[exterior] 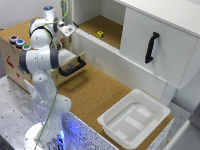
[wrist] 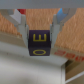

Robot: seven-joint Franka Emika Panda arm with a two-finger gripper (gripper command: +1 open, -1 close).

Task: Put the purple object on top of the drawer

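In the wrist view my gripper (wrist: 39,34) is shut on the purple object (wrist: 39,44), a dark purple cube with yellow letters, one finger on each side. In the exterior view the gripper (exterior: 66,31) hangs above and behind the plywood box (exterior: 12,60). The cube itself is too small to make out there. The drawer (exterior: 76,61) is light wood with a curved black bar handle (exterior: 73,68). It stands pulled open from the box, below the gripper and nearer the camera.
Three coloured discs (exterior: 19,43) lie on the box top. A white cabinet with a black-handled door (exterior: 151,47) stands at the exterior view's right. A yellow cube (exterior: 100,34) sits in its open bay. A white bin (exterior: 134,117) rests on the cork table.
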